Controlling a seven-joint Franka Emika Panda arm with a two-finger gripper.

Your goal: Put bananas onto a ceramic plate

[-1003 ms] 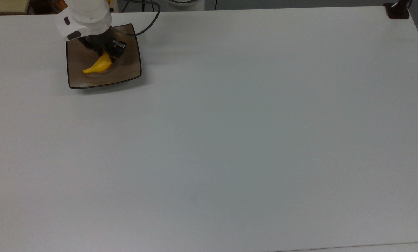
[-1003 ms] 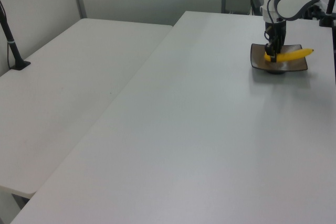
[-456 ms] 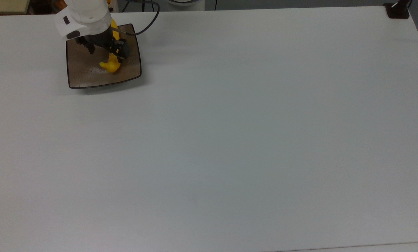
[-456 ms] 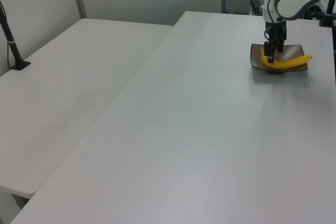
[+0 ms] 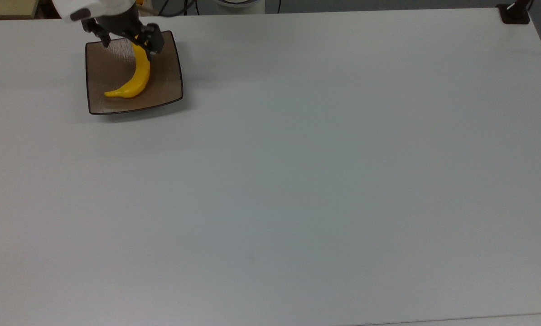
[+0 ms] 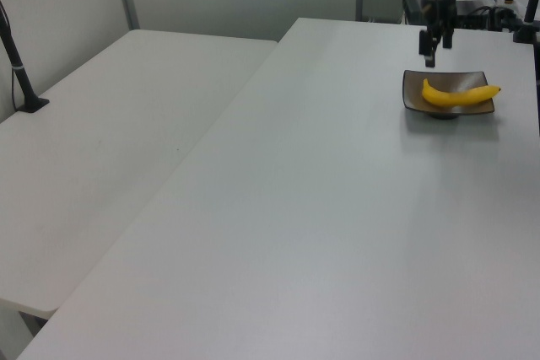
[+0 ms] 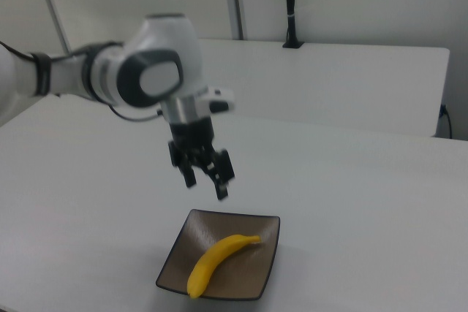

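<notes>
Hidden/cut off: in the top view the claw (image 5: 124, 38) overlaps the far end of the banana (image 5: 134, 80), so that tip is covered, and the arm (image 5: 94, 7) is cropped by the top edge. In the left view the arm runs out of frame at the top right. In the right view the near tip of the banana meets the plate's near rim; whether it overhangs cannot be told.

Claw (image 7: 206, 179): released, fingers spread, holding nothing. In the right view it hangs clear above the far edge of the plate (image 7: 179, 257), apart from the banana (image 7: 217, 259). In the left view the claw (image 6: 434, 44) sits above and beyond the plate (image 6: 411, 90).

Banana (image 6: 458, 95): lies in the plate, free of the claw. In the top view it curves from the plate's far middle down toward the near left of the plate (image 5: 99, 63).

Edges and room: the plate sits in the top view's far left corner of the counter (image 5: 297, 181), near the far edge. The rest of the counter is open, wide to the top view's right and near side. In the left view a second table (image 6: 110, 124) adjoins the counter on the left view's left. A dark post base (image 5: 514, 13) stands at the top view's far right corner.

Materials/shapes: plate square, glossy brown, thin dark rim, corners slightly raised. Banana smooth, bright yellow, slender, crescent. Counter matte white. Arm (image 7: 139, 74) white shell with dark joints; claw black.
</notes>
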